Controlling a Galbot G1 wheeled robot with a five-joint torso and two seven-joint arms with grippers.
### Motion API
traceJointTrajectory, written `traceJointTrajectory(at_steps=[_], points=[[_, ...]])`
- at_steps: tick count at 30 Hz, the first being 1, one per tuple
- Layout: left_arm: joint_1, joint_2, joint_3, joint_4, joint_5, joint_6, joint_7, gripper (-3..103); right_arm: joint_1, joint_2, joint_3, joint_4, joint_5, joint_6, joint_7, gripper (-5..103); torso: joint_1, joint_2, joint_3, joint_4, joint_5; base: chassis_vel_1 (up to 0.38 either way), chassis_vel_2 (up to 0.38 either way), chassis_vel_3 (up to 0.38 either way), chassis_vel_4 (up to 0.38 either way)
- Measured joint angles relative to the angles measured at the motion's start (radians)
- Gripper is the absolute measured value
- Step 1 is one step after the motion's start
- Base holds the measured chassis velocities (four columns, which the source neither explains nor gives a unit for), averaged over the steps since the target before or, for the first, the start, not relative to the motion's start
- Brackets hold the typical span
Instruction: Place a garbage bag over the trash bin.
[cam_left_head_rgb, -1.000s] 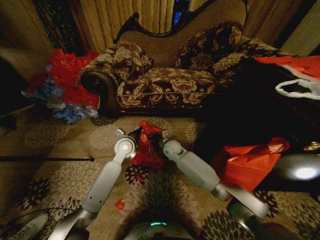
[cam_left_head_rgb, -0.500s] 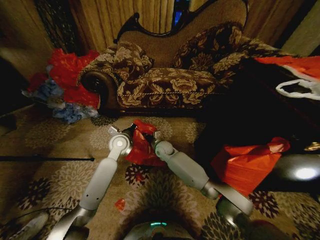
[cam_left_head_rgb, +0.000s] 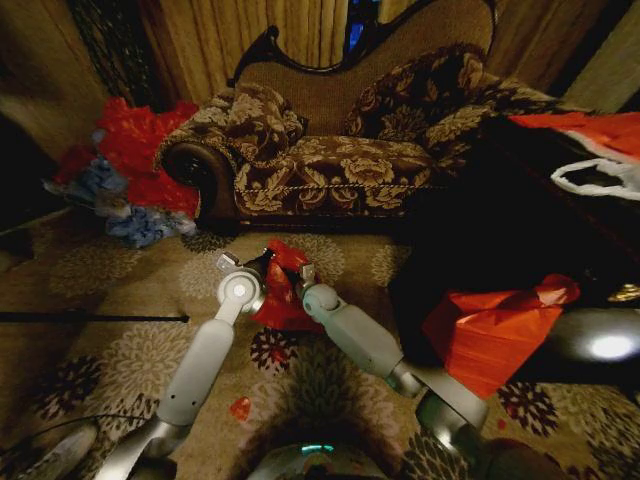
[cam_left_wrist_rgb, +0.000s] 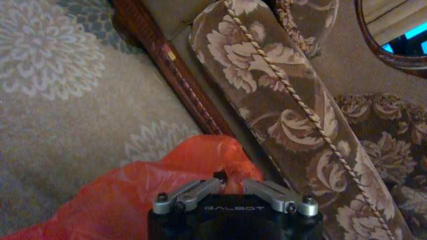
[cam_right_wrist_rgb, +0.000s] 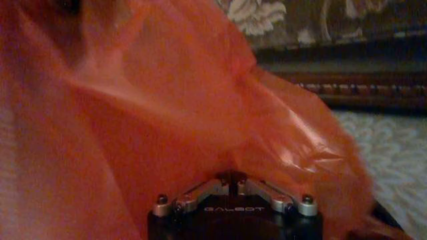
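1. Nearest to me, my two arms reach forward over the patterned carpet (cam_left_head_rgb: 120, 300) and meet in the middle. My left end effector (cam_left_head_rgb: 262, 268) and my right end effector (cam_left_head_rgb: 292, 274) sit just beside each other, each on one side of the garbage bag (cam_left_head_rgb: 280, 298).

2. Both end effectors are closed down to a pinch on the garbage bag. In the left wrist view the fingers come together on a fold of red film (cam_left_wrist_rgb: 200, 165); in the right wrist view they meet the same way with the plastic (cam_right_wrist_rgb: 167, 100) billowing close around them.

3. The garbage bag hangs bunched between my end effectors above the carpet, not yet spread open as far as I can see.

4. By my judgement the task is at its early half: the bag is picked up and held by two sides, but opening its mouth and drawing it over the trash bin remain. I cannot make out the bin here.

5. The head view gives the layout; the left wrist view adds the wooden base rail and the corded cushion edge.

6. Farther off stands the floral sofa (cam_left_head_rgb: 340, 150), with a heap of red and blue bags (cam_left_head_rgb: 130, 170) to its left.
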Motion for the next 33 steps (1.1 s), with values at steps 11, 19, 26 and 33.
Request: traceJointTrajectory(at_steps=[11,19,26,33], points=[[0.007,-0.013,0.004,0.017,0.019,-0.002,-0.014,0,0.002,0.037,0.011,-0.111,0.009,-0.02,-0.005,0,0.0,0.0,0.0,0.0001,-0.0001,0.0,0.0,0.0,0.0],[0.015,-0.036,0.04,0.076,0.024,0.008,-0.024,0,0.007,0.056,0.016,-0.15,0.008,-0.04,0.0,0,0.0,0.0,0.0,0.0001,-0.0002,0.0,0.0,0.0,0.0],[0.003,-0.055,0.059,0.116,0.018,0.031,-0.057,0,0.011,0.057,0.025,-0.159,0.015,-0.05,0.014,0,0.0,0.0,0.0,0.0,-0.0002,0.0,0.0,0.0,0.0],[-0.002,-0.072,0.07,0.139,-0.001,0.044,-0.088,0,0.011,0.042,0.026,-0.126,0.039,-0.061,0.036,0,0.0,0.0,0.0,0.0001,-0.0001,0.0,0.0,0.0,0.0]])
